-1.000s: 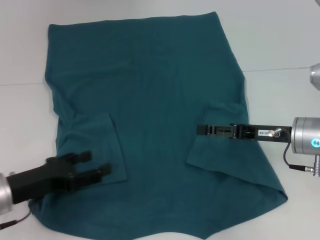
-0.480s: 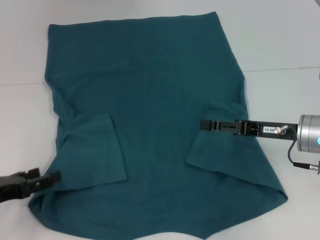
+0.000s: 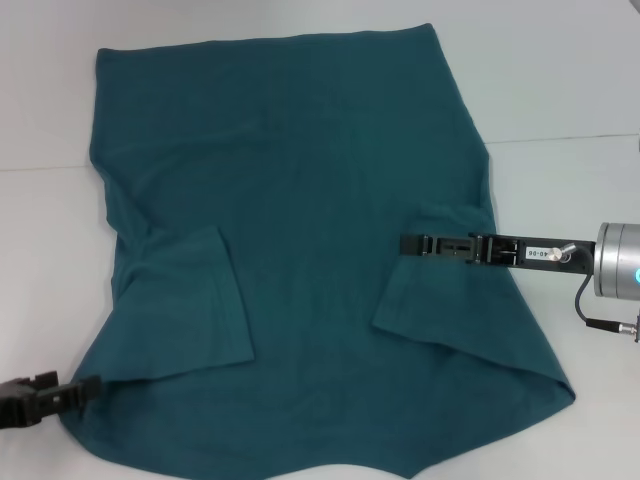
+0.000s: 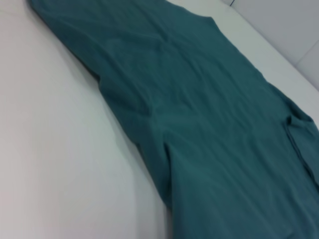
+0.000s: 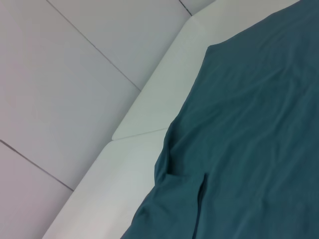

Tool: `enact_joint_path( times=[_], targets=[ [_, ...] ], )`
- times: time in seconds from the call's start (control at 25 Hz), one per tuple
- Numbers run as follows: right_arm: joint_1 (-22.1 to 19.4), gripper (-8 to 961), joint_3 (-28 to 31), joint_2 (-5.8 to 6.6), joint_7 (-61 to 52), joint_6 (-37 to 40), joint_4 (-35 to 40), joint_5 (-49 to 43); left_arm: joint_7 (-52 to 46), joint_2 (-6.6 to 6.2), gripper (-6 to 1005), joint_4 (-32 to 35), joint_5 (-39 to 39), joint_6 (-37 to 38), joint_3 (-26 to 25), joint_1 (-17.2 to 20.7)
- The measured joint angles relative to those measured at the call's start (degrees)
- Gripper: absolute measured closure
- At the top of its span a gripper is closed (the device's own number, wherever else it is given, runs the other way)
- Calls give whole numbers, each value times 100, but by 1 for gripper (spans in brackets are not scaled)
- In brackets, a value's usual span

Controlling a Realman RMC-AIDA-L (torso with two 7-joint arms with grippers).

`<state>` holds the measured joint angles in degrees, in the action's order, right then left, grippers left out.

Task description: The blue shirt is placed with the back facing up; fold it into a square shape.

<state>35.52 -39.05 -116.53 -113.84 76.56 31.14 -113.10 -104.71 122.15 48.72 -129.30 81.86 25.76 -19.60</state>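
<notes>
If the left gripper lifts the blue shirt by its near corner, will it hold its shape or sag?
Probably sag: the blue shirt lies limp on the table, with soft wrinkles and both sleeves folded flat. It looks thin and light, so dragging may bunch it rather than slide it whole. The left gripper sits at that corner; the right gripper is over the right sleeve.

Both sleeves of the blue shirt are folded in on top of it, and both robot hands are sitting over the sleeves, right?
Not quite. The head view shows only the right gripper over a folded-in sleeve of the blue shirt; the left gripper is at the shirt's near corner.
</notes>
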Motion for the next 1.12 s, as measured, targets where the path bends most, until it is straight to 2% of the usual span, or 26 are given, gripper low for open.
enact_joint_path(
  times=[0.6, 1.12],
  targets=[
    [-72, 85, 74, 17, -33, 127, 7, 70, -62, 11, 152, -46, -390, 162, 179, -63],
    [-103, 85, 101, 18, -33, 181, 7, 70, -102, -51, 151, -1, -404, 1014, 239, -283]
  ],
)
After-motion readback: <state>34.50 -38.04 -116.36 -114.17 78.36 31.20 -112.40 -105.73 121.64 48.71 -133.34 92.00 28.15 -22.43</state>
